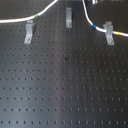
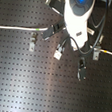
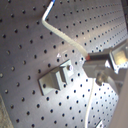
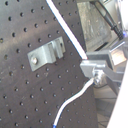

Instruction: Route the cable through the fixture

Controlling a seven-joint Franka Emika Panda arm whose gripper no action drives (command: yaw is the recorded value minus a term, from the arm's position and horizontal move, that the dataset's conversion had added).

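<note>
Claw (image 4: 92, 67) clamped on cable (image 4: 70, 35) | metal clip fixture (image 4: 46, 54) beside it on perforated board (image 4: 30, 95)

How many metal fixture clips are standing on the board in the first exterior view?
3: the left clip near the cable, the middle clip at the top, the right clip beside the cable's yellow band. Others may lie outside the picture.

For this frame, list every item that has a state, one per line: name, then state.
cable: slack, draped across the board, passes behind the left fixture and through the right one in the first exterior view.
left fixture: upright, no cable in it.
middle fixture: upright, no cable in it.
right fixture: upright, cable running through it.
hand: shut on cable.
</note>
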